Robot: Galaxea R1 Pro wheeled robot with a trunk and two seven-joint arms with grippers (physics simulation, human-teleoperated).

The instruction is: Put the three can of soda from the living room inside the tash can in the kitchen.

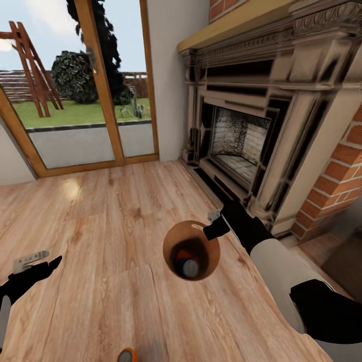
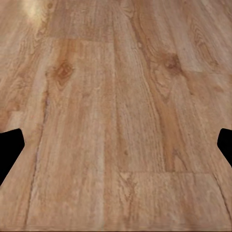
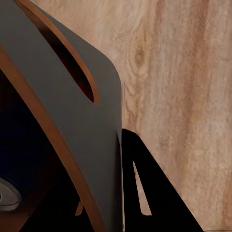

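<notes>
Looks out over the living room rather than the kitchen: light wood floor across most of the head view, ornate beige-and-black fireplace under red brick on the right, wood-framed glass doors with garden behind on the left. Finds the trash can here too, standing on the floor boards in front of the fireplace, brown inside, grey wall close up in the right wrist view. Shows the right tool at the far rim of the bin, one black finger pressed along the outside of the wall, so apparently clamped on the rim. Shows the left tool low on the left above bare floor, fingers spread wide with nothing between them. Reveals at the bottom of the bin a silver-topped soda can with orange and blue around it, probably two cans, though the count cannot be told for sure. Leaves an orange can upright on the floor near the robot, well apart from the bin. Suggests a task partly done: some soda binned, one can left to collect, and the bin itself yet to reach the kitchen.
</notes>
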